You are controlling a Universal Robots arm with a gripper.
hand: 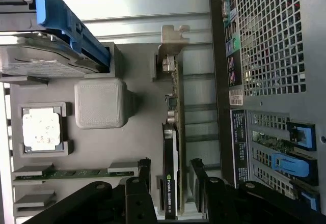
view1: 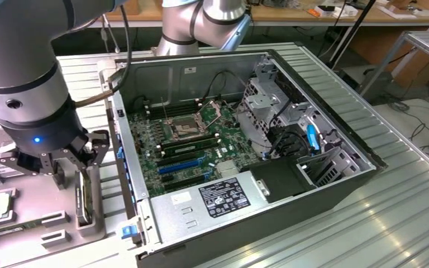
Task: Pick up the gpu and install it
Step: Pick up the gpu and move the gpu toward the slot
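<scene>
The gpu (hand: 171,137) stands on edge in a slot of the grey holder tray (hand: 102,147), with its silver bracket (hand: 173,43) at the end far from the fingers (hand: 144,170). The fingers are spread apart and straddle the card's dark end, one at each face, with no contact that I can make out. I judge the card light, thin and stiff but fragile, so a gentle squeeze on the flat faces near the upper edge seems the safest hold. On one side of the fingers is the open computer case (view1: 334,184). On the other, in the same tray, lie a memory stick (hand: 76,173) and a processor (hand: 42,128).
</scene>
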